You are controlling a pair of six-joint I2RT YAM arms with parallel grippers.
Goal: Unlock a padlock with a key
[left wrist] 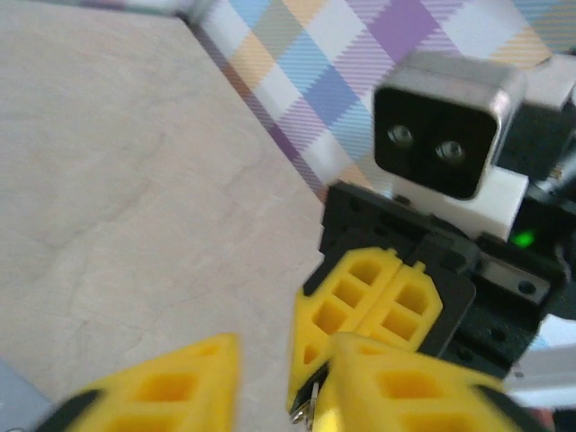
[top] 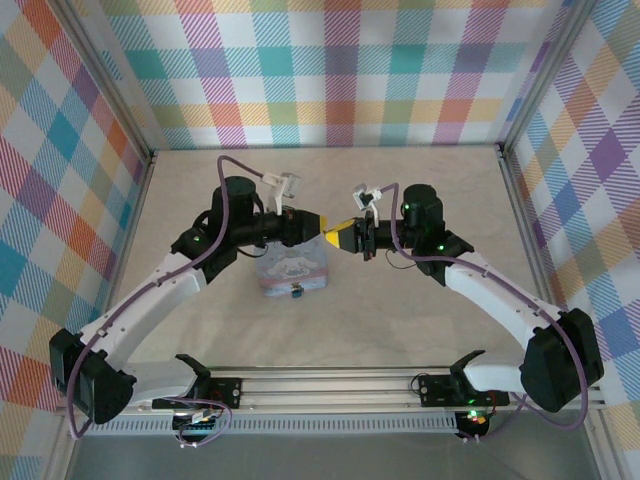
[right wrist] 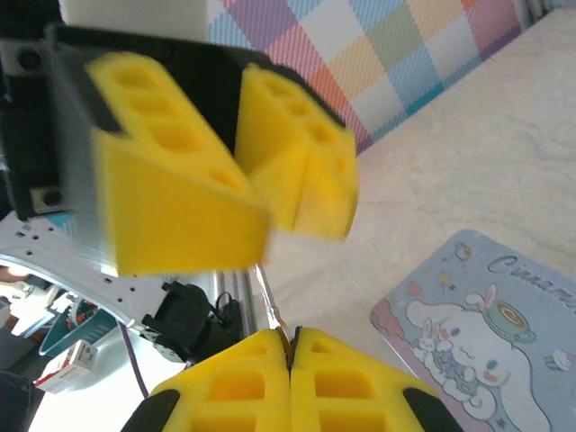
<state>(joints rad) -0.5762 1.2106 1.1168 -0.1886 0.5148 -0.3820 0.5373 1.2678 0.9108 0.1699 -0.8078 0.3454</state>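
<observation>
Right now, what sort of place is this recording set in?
Probably a purpose-built robot test booth: plaid-patterned walls enclose a pale tabletop on three sides, and the left arm and right arm are bolted to an aluminium rail at its near edge.

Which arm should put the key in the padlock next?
Right, probably. The right end effector is shut on a thin sliver, apparently the key. The left end effector is open and holds nothing. The padlock sits by the tin's near edge, between both arms.
</observation>
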